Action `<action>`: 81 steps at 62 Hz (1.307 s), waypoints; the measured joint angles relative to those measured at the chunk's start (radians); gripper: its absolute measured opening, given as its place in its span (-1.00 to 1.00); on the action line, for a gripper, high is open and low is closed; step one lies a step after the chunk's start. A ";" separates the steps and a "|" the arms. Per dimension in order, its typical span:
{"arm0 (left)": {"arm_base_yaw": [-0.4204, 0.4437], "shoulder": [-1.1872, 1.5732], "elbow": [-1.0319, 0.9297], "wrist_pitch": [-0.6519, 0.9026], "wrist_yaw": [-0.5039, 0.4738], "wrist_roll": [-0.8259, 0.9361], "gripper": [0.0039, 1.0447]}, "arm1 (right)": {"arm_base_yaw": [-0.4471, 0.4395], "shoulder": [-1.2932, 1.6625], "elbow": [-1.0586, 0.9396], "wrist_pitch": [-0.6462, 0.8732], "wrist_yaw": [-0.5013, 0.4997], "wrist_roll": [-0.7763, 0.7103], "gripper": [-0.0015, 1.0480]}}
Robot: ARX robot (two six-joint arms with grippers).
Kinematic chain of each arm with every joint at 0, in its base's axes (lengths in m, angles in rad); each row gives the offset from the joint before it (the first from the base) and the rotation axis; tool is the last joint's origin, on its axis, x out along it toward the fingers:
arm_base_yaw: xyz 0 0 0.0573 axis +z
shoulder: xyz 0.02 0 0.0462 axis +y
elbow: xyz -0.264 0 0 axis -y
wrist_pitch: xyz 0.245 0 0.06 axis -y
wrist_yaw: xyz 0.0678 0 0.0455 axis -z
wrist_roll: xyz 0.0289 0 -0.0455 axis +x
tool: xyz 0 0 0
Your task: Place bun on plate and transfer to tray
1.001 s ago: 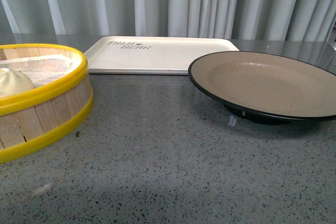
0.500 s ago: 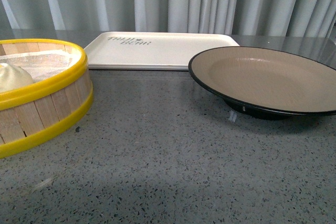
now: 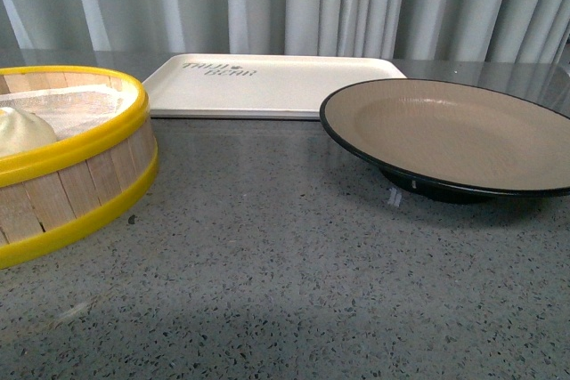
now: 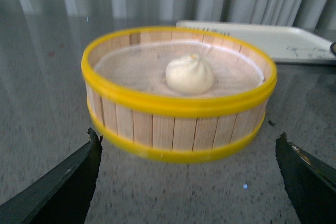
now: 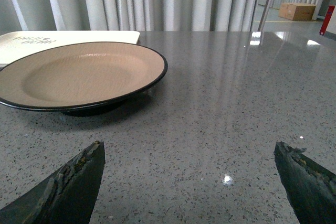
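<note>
Zero steps done: bun [image 3: 22, 131] in the steamer [image 3: 89, 153] at nine o'clock, plate [image 3: 445, 131] bare at three, left claw [image 4: 188, 145] and right claw [image 5: 189, 148] gaping empty.

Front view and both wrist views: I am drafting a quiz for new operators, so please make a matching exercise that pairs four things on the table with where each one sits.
Things
1. small white pleated steamed bun
2. large round beige plate with black rim
3. flat cream-white rectangular tray
4. round wooden steamer basket with yellow rims

Places
A. farthest back, nearest the curtain
B. on the robot's right, with nothing on it
C. on the robot's left, lined with white cloth
D. inside the basket, on the cloth

Pairs: 1-D, 2-B, 3-A, 4-C
</note>
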 joint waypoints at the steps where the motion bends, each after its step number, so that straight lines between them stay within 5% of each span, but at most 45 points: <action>1: 0.004 0.019 0.015 -0.038 -0.002 -0.016 0.88 | 0.000 0.000 0.000 0.000 0.000 0.000 0.84; 7: 0.060 0.190 0.092 -0.101 0.051 -0.085 0.88 | 0.000 0.000 0.000 0.000 0.000 0.000 0.84; 21: 0.264 0.574 0.363 0.161 0.153 -0.106 0.88 | 0.000 0.000 0.000 0.000 0.000 0.000 0.84; 47: -0.044 1.192 0.820 0.078 0.080 0.018 0.88 | 0.000 0.000 0.000 0.000 0.000 0.000 0.84; 67: -0.038 1.366 0.944 0.024 -0.018 0.082 0.88 | 0.000 0.000 0.000 0.000 0.000 0.000 0.84; 81: 0.004 1.345 0.967 -0.057 0.025 0.112 0.88 | 0.000 0.000 0.000 0.000 0.000 0.000 0.84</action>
